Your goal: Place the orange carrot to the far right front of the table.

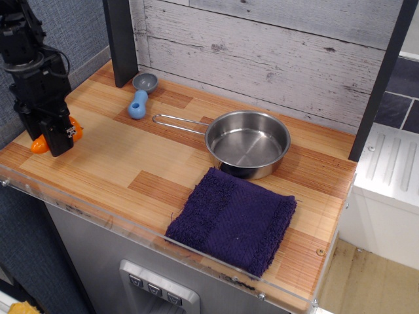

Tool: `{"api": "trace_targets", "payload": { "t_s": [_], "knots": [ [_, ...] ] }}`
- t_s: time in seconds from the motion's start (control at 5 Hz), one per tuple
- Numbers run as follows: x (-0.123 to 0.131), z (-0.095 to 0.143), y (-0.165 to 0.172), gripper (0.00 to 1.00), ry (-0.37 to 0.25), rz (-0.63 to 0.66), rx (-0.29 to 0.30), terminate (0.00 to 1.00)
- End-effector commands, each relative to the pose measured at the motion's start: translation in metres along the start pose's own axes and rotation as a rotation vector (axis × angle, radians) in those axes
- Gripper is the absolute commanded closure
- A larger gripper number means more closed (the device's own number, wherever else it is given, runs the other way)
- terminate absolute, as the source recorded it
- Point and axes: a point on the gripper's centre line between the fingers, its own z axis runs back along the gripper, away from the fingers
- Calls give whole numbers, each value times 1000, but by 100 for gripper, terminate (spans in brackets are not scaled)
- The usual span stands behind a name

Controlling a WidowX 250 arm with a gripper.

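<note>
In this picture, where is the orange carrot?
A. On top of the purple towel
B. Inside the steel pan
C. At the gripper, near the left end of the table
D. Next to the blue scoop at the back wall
C: the orange carrot shows on both sides of the gripper, at the left end of the table, far from the pan, the towel and the scoop.

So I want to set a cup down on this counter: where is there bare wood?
Bare wood runs between the black robot hand holding the orange carrot and the dark purple towel, in front of the light-blue scoop. It is crowded where the steel pan meets the towel.
</note>
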Motion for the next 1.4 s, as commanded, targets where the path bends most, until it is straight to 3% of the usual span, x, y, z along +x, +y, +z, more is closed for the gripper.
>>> {"api": "trace_targets", "payload": {
  "t_s": [0.0,0.2,0.4,0.6,0.8,1.0,1.2],
  "knots": [
    [3,21,10,0,-19,51,64,0],
    [2,40,5,0,-50,26,70,0],
    [-5,90,-19,0,-152,6,97,0],
    [-8,128,-42,0,-161,55,92,0],
    [-6,126,-58,0,-134,75,57,0],
    [-9,125,-63,0,-66,43,15,0],
    [-9,125,-63,0,-66,43,15,100]
  ]
}}
